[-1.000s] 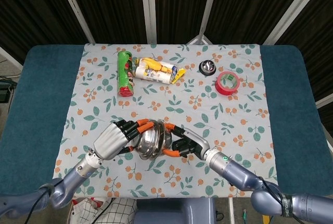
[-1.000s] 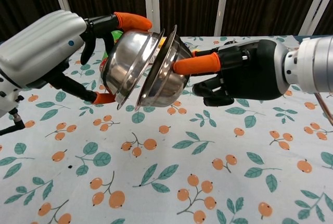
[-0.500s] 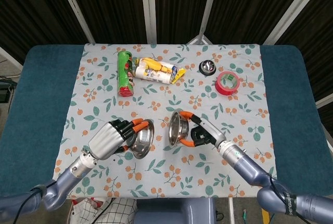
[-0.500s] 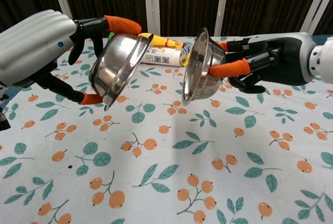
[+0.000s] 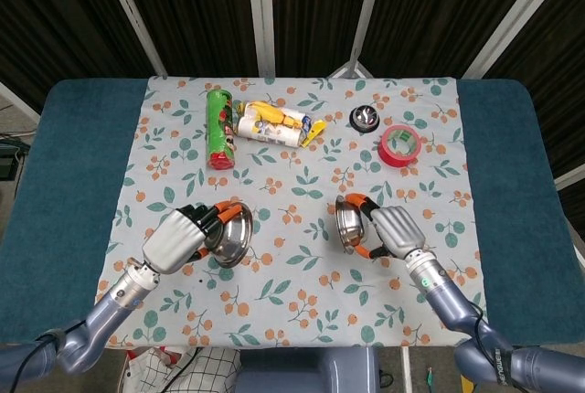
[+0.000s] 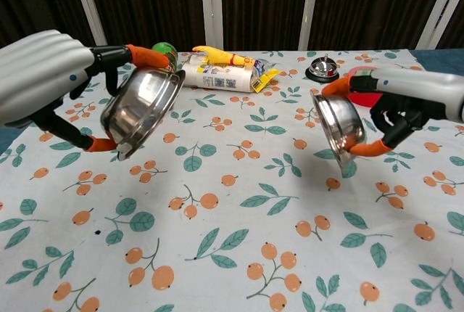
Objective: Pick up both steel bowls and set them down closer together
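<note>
You have one steel bowl in each hand, and both bowls are up in the air above the flowery tablecloth (image 5: 302, 270). The left bowl (image 6: 141, 109) is tipped on its side with its open mouth facing toward the middle and a bit down. Your left hand (image 5: 180, 238) holds it by the rim, with orange fingertips (image 6: 148, 56) hooked over the top edge and another orange tip under the bottom edge. The right bowl (image 6: 337, 129) is tipped too, almost standing on its edge. Your right hand (image 5: 395, 231) pinches its rim the same way, one orange tip on top and one below. The two bowls are well apart, with bare cloth between them.

Farther back on the cloth lie a green can (image 5: 218, 127) on its side and, just beside it, a white packet (image 5: 271, 124) with a yellow toy on it. It may be a rubber chicken, but it is too small to be sure. To the right sit a small silver bell (image 5: 365, 118) and, near it, a red roll of tape (image 5: 399, 144).
</note>
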### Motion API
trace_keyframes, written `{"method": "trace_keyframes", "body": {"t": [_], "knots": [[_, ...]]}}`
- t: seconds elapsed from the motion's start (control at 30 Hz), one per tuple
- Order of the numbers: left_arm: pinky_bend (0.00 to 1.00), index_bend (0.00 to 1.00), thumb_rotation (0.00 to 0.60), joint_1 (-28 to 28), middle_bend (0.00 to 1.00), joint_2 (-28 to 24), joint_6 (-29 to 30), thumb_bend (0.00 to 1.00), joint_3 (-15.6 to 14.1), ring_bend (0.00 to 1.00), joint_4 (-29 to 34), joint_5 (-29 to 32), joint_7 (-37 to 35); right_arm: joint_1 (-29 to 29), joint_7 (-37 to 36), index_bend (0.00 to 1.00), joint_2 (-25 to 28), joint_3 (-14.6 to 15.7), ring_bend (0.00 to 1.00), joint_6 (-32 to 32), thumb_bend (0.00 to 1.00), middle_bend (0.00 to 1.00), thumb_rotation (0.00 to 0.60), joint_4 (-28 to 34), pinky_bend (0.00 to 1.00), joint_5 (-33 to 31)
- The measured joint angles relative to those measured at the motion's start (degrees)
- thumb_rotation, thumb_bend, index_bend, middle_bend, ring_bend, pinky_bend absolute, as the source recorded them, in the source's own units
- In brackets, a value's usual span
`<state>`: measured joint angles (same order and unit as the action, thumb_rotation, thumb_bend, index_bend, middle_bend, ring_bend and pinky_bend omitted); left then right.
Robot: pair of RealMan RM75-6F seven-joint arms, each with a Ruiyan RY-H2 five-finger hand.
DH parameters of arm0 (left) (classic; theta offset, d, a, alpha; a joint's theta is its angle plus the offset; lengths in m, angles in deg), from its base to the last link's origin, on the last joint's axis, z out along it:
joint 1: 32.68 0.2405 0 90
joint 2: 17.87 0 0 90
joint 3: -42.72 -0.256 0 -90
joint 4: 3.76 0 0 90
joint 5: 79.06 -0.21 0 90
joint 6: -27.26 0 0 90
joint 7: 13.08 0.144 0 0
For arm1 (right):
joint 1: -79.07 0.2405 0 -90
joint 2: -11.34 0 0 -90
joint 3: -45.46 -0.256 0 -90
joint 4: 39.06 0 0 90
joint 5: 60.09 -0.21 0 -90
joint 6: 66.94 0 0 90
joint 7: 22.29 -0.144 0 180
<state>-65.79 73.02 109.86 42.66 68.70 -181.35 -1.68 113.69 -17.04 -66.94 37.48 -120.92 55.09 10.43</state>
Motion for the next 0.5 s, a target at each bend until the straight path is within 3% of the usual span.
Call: {"method": "trace_keyframes", "body": {"t": [0.33, 0.5], "knots": [[0.67, 0.43, 0.600, 0.66, 0.60, -1.87, -5.41, 0.30, -0.86, 0.46, 2.86, 3.05, 3.53, -0.43, 16.01, 0.71, -6.15, 7.46, 0.72, -3.76, 0.33, 0.72, 0.600, -7.81, 0.87, 8.38], [0.64, 0.43, 0.600, 0.75, 0.61, -4.24, -10.81, 0.31, -1.00, 0.46, 6.99, 6.97, 5.56, -0.95, 18.16, 0.71, -8.35, 9.03, 0.72, -4.88, 0.33, 0.72, 0.600, -8.31, 0.87, 10.50]]}}
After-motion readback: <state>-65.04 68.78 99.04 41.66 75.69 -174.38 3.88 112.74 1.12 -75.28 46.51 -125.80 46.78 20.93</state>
